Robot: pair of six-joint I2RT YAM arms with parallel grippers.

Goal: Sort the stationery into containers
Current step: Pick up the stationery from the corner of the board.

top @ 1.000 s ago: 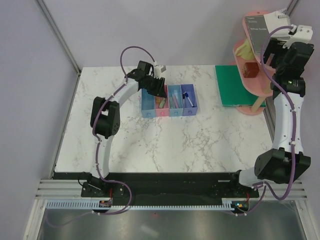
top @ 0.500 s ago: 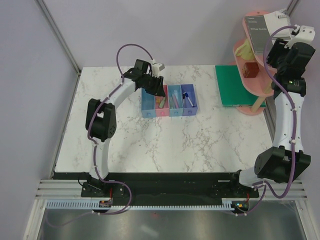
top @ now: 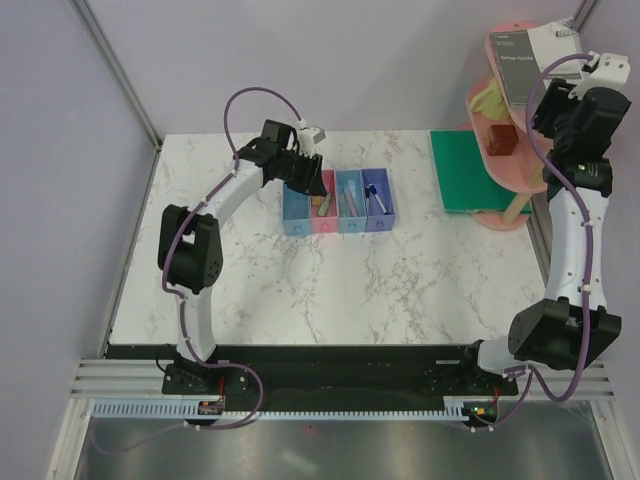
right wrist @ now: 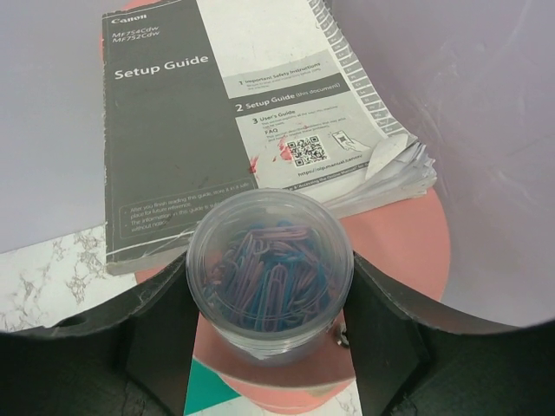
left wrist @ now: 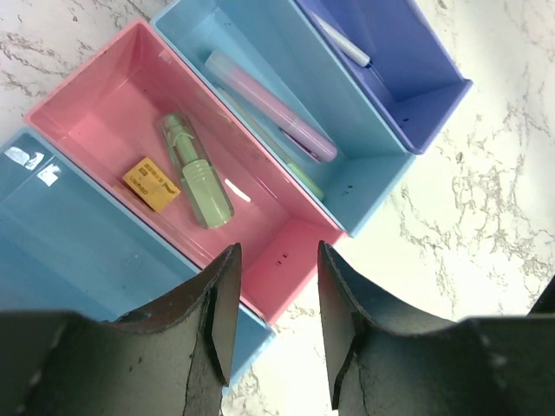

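Four joined containers (top: 340,203) stand in a row at the back of the table. The pink bin (left wrist: 104,104) holds a green marker (left wrist: 195,169) and a tan block (left wrist: 151,183). In the light blue bin (left wrist: 364,147) beside it lie a pink marker (left wrist: 273,108) and a green one under it. A thin pen (left wrist: 342,42) lies in the dark blue bin (left wrist: 416,78). My left gripper (left wrist: 273,329) hovers open and empty over the pink bin's near end. My right gripper (right wrist: 269,303) is shut on a clear jar of paper clips (right wrist: 269,269) on the pink shelf's top tier.
A spiral-bound setup guide (right wrist: 217,113) lies just behind the jar on the pink tiered shelf (top: 500,205) at the back right. A brown block (top: 500,140) sits on a lower tier. A green mat (top: 462,170) lies on the shelf's foot.
The right gripper's fingers have closed in onto the jar. The left arm has swung its elbow left and lifted back a little from the bins, its opening unchanged.
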